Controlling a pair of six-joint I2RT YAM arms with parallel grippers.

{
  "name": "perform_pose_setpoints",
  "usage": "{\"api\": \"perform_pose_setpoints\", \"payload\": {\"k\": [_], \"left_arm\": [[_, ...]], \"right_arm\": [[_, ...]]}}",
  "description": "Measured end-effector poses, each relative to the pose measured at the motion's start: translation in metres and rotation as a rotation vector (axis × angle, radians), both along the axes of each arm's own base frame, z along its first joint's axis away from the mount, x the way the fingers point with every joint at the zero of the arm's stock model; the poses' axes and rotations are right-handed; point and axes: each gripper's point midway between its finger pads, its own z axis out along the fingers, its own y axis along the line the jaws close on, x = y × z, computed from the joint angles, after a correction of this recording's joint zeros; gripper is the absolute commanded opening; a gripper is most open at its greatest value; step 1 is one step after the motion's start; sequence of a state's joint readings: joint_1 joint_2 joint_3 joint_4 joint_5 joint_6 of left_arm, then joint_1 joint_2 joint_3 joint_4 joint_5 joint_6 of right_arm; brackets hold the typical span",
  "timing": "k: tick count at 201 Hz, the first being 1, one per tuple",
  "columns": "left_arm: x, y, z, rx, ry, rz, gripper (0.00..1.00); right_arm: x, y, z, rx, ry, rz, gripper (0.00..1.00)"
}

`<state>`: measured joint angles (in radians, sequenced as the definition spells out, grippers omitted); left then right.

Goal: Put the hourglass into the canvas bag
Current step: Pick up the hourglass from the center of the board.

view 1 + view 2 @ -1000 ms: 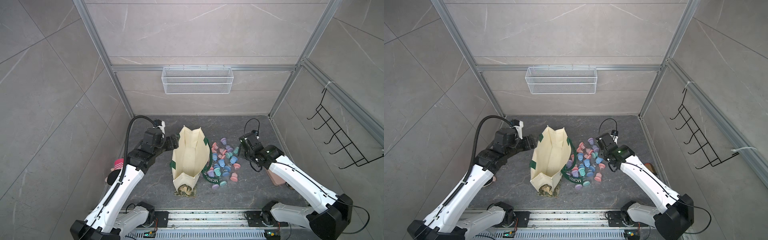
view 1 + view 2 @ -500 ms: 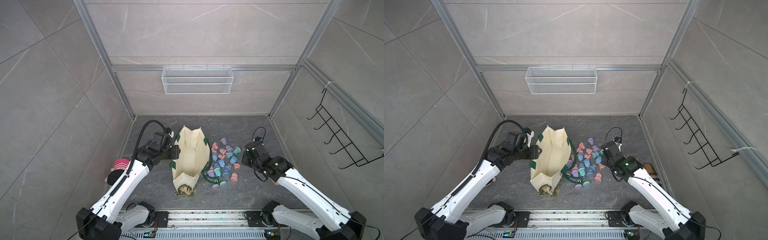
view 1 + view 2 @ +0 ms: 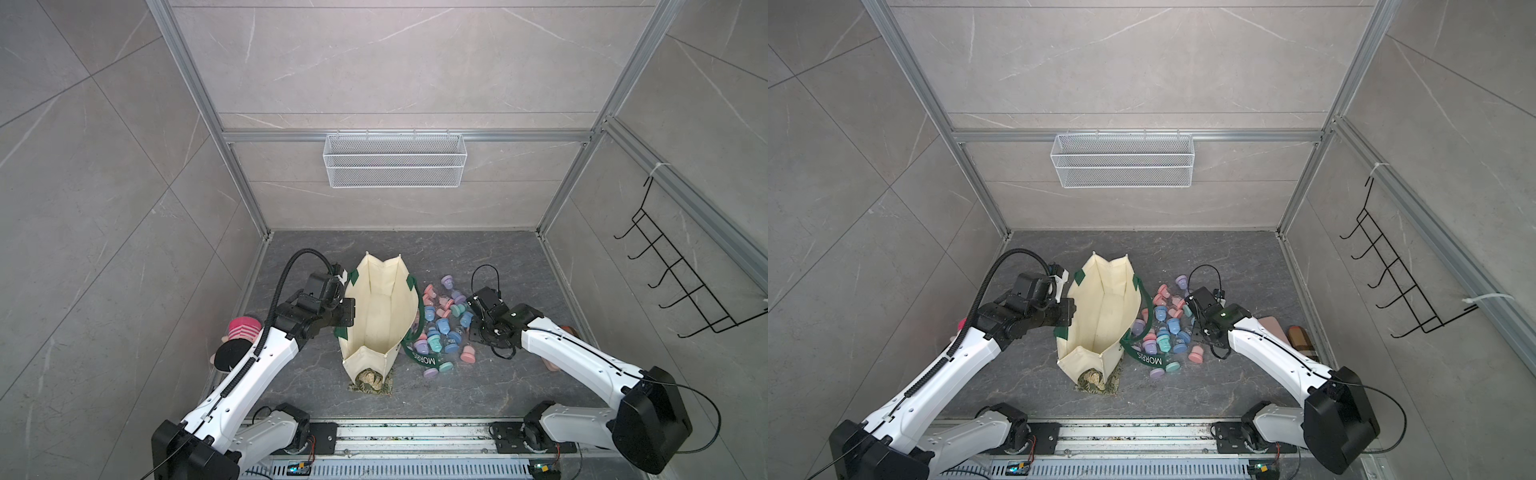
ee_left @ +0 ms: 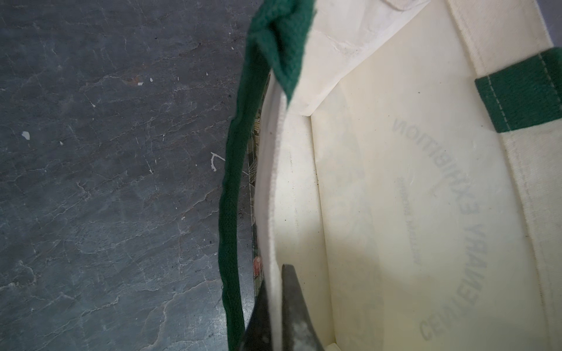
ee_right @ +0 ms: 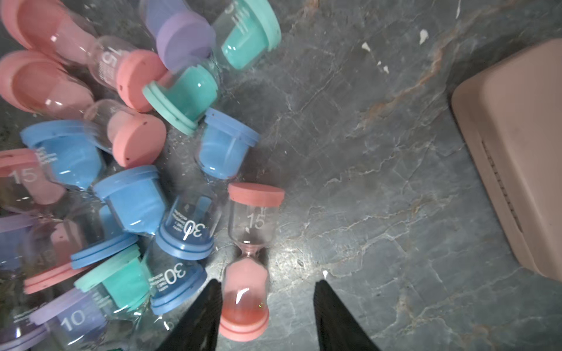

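The cream canvas bag [image 3: 382, 316] [image 3: 1104, 311] stands open on the floor, and its dark green handle [image 4: 234, 212] hangs outside its left wall. My left gripper [image 4: 275, 273] [image 3: 347, 318] is shut on that wall's rim, one finger inside and one outside. Several pastel hourglasses [image 3: 442, 328] [image 3: 1163, 328] lie heaped to the right of the bag. My right gripper [image 5: 267, 282] [image 3: 476, 330] is open at the pile's right edge. A pink hourglass [image 5: 248, 267] marked 15 lies on the floor below its fingers, touching neither.
A pale pink case [image 5: 517, 152] [image 3: 1273, 328] and a brown item [image 3: 1300, 338] lie by the right wall. A patterned cloth [image 3: 370, 380] sits under the bag's near end. A pink and black plush [image 3: 239, 340] lies at the left wall. A wire basket [image 3: 395, 160] hangs on the back wall.
My left gripper came up to the bag's left wall and closed on its rim. My right gripper shifted a little along the pile's right edge, now above the pink hourglass.
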<state>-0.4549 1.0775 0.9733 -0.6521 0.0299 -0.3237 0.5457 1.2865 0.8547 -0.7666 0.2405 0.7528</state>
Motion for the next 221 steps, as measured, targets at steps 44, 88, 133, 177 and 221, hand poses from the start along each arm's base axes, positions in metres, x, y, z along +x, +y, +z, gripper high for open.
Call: {"api": "perform_pose_setpoints", "payload": {"k": [44,88,133,177,221], "left_arm": [[-0.002,0.000,0.002,-0.014,-0.016,0.002,0.00],[0.000,-0.001,0.002,-0.033,-0.021,0.011,0.00],[0.001,-0.007,0.001,-0.066,-0.026,0.005,0.00],[0.003,-0.010,0.003,-0.086,-0.035,-0.003,0.00],[0.003,-0.011,0.001,-0.094,-0.040,-0.003,0.00]], "right_arm": [[-0.016,0.003,-0.031,0.006,0.110,0.013,0.57],[-0.011,0.016,-0.046,0.037,0.131,0.036,0.56],[-0.025,0.008,-0.076,-0.002,0.208,0.021,0.53],[-0.022,0.009,-0.076,0.009,0.186,0.007,0.38],[-0.020,0.007,-0.072,0.006,0.164,0.006,0.09]]}}
